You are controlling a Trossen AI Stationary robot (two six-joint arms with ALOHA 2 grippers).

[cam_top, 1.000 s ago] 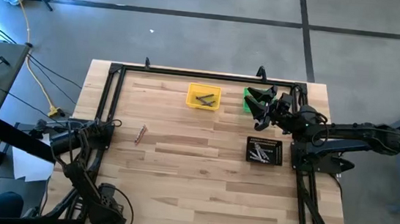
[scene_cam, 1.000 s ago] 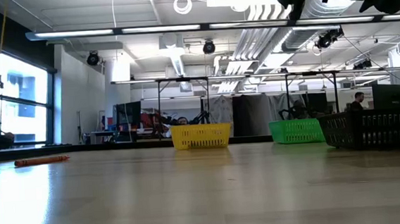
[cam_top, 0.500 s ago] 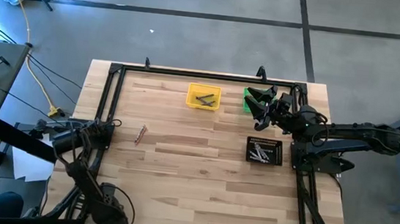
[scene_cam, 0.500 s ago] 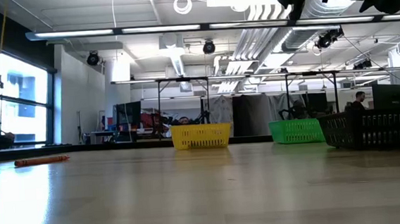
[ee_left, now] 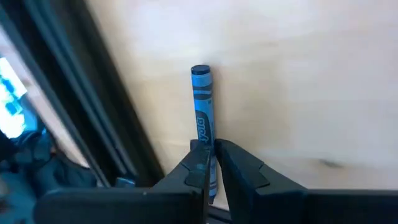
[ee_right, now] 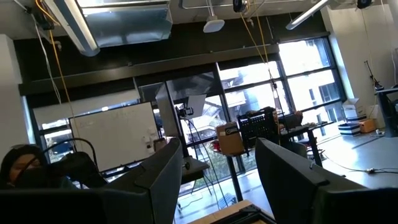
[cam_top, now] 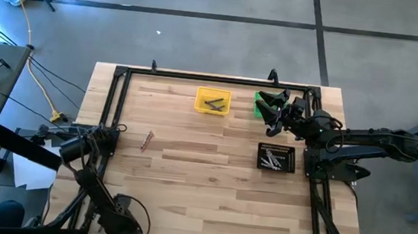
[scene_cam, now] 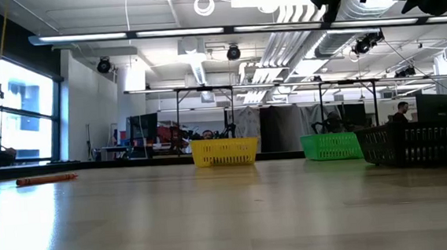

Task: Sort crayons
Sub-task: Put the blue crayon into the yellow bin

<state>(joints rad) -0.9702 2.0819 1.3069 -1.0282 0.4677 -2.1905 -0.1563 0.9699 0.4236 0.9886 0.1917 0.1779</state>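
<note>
My left gripper (ee_left: 211,149) is at the table's left edge (cam_top: 98,138), next to the black frame rail, and is shut on a blue crayon (ee_left: 202,112). An orange-brown crayon (cam_top: 147,140) lies flat on the wood to its right and also shows in the low view (scene_cam: 46,179). The yellow bin (cam_top: 213,100) holds a few dark crayons. The black ribbed tray (cam_top: 276,157) holds several pale crayons. My right gripper (cam_top: 273,112) is open and empty, raised over the green bin (cam_top: 259,100), which it partly hides. My left gripper pinches the blue crayon's near end (ee_left: 207,158) between its two fingers. The crayon lies along the fingers and sticks out past their tips over the wood. Whether it touches the table, I cannot tell.
A black frame rail (cam_top: 114,108) runs around the table's left, far and right edges. The yellow bin (scene_cam: 225,152) stands at the middle of the far side, the green bin (scene_cam: 331,146) and the black tray (scene_cam: 418,144) toward the right. Bare wood (cam_top: 202,193) spans the table's middle and near half.
The left arm's lower links at the table's near left corner have swung a little toward the table's right and near edge. The left gripper stays at the left edge. The right arm and the crayons on the table have kept still.
</note>
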